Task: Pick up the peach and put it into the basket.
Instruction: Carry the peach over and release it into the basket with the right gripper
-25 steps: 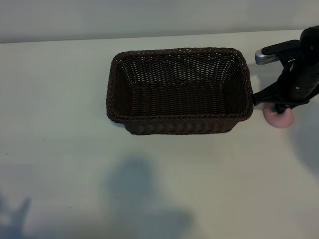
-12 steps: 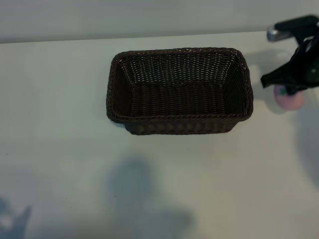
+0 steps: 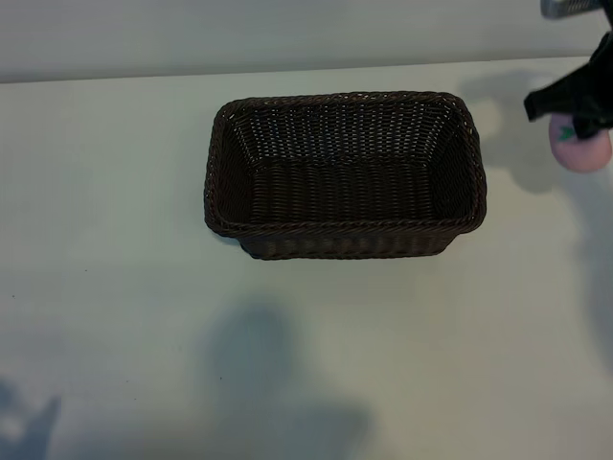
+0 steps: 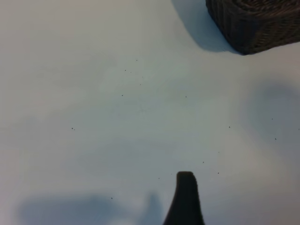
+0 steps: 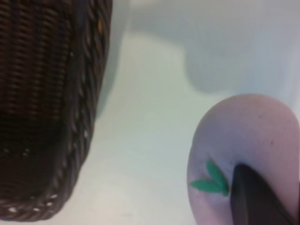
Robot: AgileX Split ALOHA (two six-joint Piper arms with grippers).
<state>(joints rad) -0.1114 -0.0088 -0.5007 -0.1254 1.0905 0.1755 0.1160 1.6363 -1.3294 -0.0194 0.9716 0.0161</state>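
- Where the pale desk (image 3: 115,287) runs wide and matte, one basket (image 3: 345,174) stands at its centre: rectangular, dark-brown woven wicker, rounded corners, braided rim, deep ribbed sides, nothing visible inside.
- One peach (image 3: 580,148): small, round, matte pale-pink toy fruit, at 3 o'clock from the basket, well apart from its short end, up at the edge of the exterior view with its shadow lying apart on the desk.
- Leaf mark on the peach (image 5: 211,180): two small flat green leaflets, seen in the right wrist view just beside a dark finger.
- One right gripper (image 3: 575,123): black, hard-edged, at the far 3 o'clock margin; its jaws are clamped on the peach from above.
- One left gripper (image 4: 185,199): only one dark, blunt-tipped finger shows in its wrist view, above bare desk; jaws stand wide apart, holding nothing; a corner of the basket (image 4: 255,23) lies far off.
- Soft grey shadows: several, on the desk's near side at 6 to 7 o'clock of the basket.
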